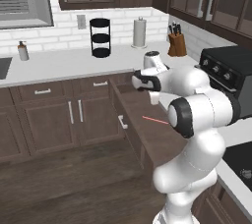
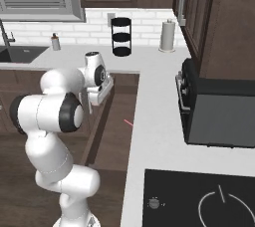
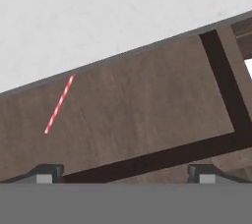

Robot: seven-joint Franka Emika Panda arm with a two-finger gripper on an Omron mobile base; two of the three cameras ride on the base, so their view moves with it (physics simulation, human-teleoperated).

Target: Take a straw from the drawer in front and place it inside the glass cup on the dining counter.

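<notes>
Starting at nine o'clock in the left base view, a small soap bottle (image 1: 22, 51) stands on the white table (image 1: 59, 63) under the window, with a dark sink (image 1: 4, 67) at the edge. Toward twelve o'clock sit a black tiered rack (image 1: 100, 38) and a paper towel roll (image 1: 140, 32), and at one o'clock a knife block (image 1: 176, 42) stands in the corner. Below the table top the drawer (image 1: 147, 129) is pulled wide out, its small silver handle (image 1: 122, 122) on the front panel. The straw (image 1: 155, 120) lies flat on the drawer floor, near the middle of the picture, just left of the white arm. At three o'clock a black stove (image 1: 226, 70) stands on the far right.

In the hand view the straw (image 3: 59, 103) shows at nine o'clock, slanted, red and white striped, its upper end close to the drawer wall below the white table edge. The gripper (image 3: 126, 174) hangs above the drawer floor with its fingertips (image 3: 44, 174) spread wide apart at six o'clock, well clear of the straw and holding nothing.

In the right base view the straw (image 2: 128, 121) is a short pink mark at the centre of the drawer floor (image 2: 117, 136), right of the arm's wrist.
</notes>
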